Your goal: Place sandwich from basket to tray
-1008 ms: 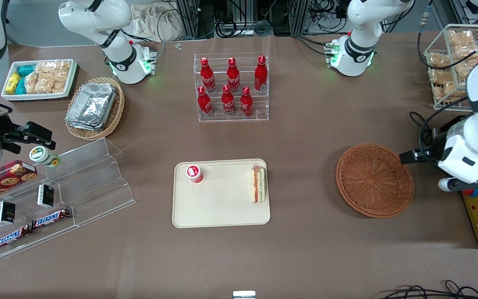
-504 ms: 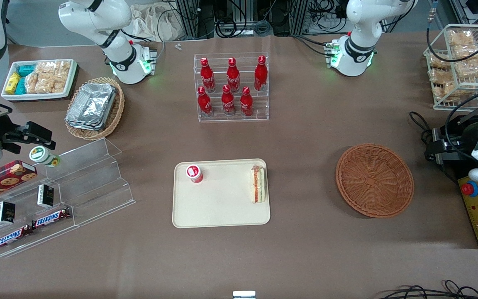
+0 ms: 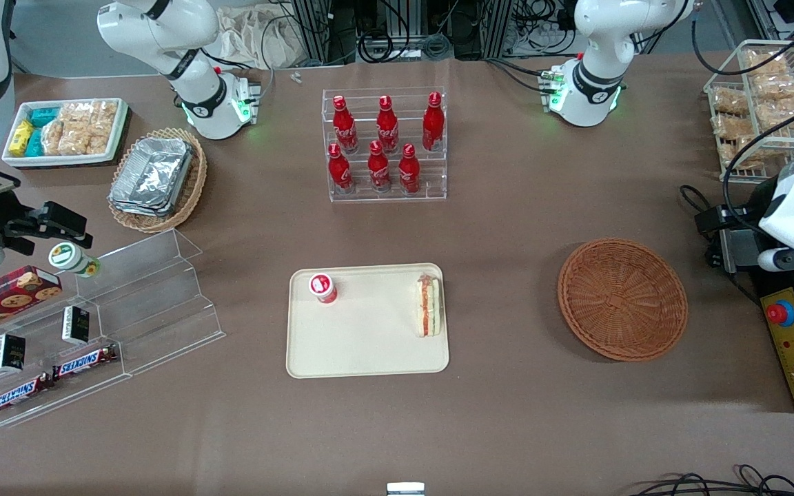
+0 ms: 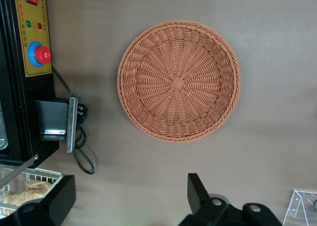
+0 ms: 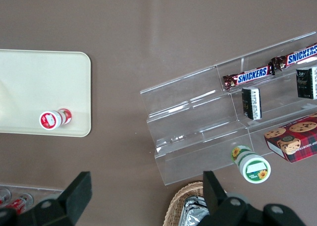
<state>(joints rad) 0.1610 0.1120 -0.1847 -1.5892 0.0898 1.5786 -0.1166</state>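
Note:
The sandwich (image 3: 429, 305) lies on the cream tray (image 3: 369, 348), along the tray's short edge nearest the basket. The reddish-brown wicker basket (image 3: 622, 298) (image 4: 178, 82) has nothing in it. My left gripper (image 3: 713, 219) (image 4: 128, 194) hangs above the table off the basket's rim, toward the working arm's end and a little farther from the front camera than the basket. It is open, with its fingers (image 4: 195, 191) wide apart and only bare table between them.
A small red-capped bottle (image 3: 322, 288) stands on the tray. A yellow control box with a red button (image 3: 793, 344) (image 4: 34, 32) and a grey box with a cable (image 4: 54, 119) sit near the gripper. A wire rack of snacks (image 3: 759, 103) and a rack of red bottles (image 3: 384, 148) stand farther back.
My gripper drew away from the basket's rim toward the working arm's end of the table, then shifted farther from the front camera. The sandwich stayed on the tray.

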